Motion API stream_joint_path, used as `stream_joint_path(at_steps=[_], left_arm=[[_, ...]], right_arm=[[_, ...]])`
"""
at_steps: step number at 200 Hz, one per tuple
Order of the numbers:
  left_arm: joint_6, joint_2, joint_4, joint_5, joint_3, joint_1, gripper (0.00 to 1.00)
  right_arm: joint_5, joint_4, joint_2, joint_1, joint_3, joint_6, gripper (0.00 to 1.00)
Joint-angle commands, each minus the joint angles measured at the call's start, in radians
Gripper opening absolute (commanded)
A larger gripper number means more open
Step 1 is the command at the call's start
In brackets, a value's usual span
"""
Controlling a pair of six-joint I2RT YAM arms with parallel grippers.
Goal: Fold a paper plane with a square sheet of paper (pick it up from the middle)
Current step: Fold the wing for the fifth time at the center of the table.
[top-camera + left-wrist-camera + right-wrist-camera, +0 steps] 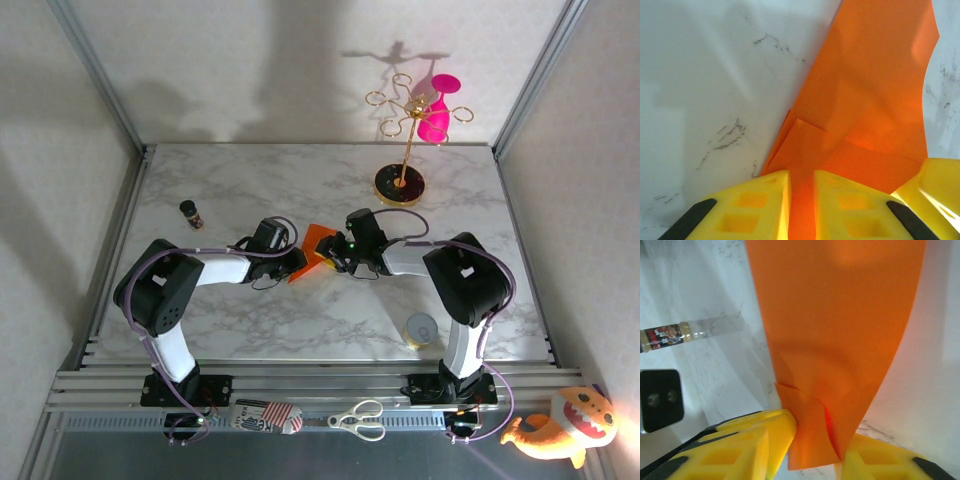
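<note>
Marble table (250,180): paper (318,243) long axis diag, near-left to far-right.

Light: bright, even and white across the marble table (300,180)
Shadows: gold stand (405,140) and pink glass (437,112) throw a soft shadow up-left onto the back wall
Glare: warm flare at the overhead view's lower right, over the plush toy (560,428)
Focus: wrist views crisp on the orange paper (875,100), softer on the near yellow fingers (755,210)

Matt orange paper (870,100), glossy marble tabletop (300,180)
</note>
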Motion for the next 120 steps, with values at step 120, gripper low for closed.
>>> stream_joint_path(at_steps=[120], left_arm=[[0.15, -0.088, -0.04, -0.011, 0.015, 0.023, 0.29]], right_arm=[[0.02, 0.008, -0.016, -0.036, -0.001, 0.012, 0.01]])
